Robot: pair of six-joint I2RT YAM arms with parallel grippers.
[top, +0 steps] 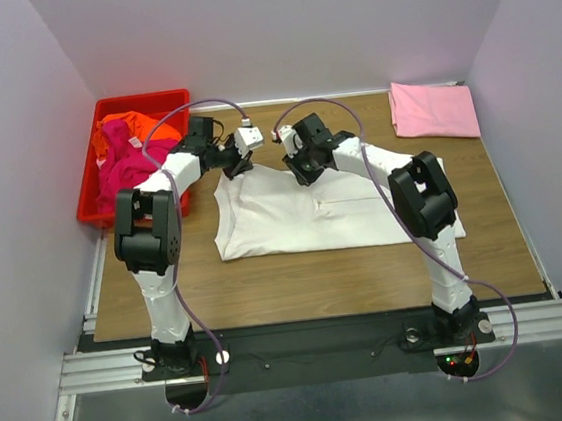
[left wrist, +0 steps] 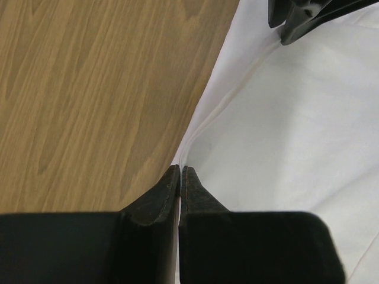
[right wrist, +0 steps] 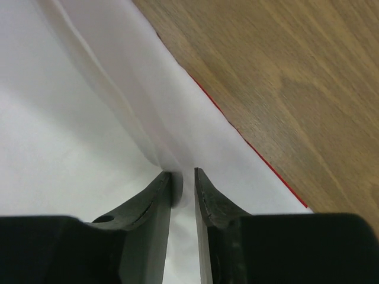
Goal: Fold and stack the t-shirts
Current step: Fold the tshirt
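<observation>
- The left gripper has its jaws pressed together on the very edge of the white t-shirt. A sliver of white cloth shows between the tips, so I judge it a pinch on the hem rather than an empty close.
- The right gripper has its jaws a little apart. A raised fold of the same shirt runs into the gap, lying between them but loosely and not clamped.
- Both grippers sit at the shirt's far edge, over its left half and near each other. The right one's dark fingertips show in the corner of the left wrist view.
- From both grippers the cloth spreads back toward the arm bases. Its long axis runs left to right across the table.
- A thin red line follows the shirt's edge beside the right gripper, with bare wood beyond it.
- The left arm is stretched forward and bent inward at the wrist. The right arm reaches diagonally across the shirt's right half, so that half lies under it.
- Any fold toward the near edge would rest on the left pinch alone unless the right closes again.
- A folded pink t-shirt lies at the far right corner, well apart.
- An orange tee and a magenta tee are heaped in the red bin on the far left.
</observation>
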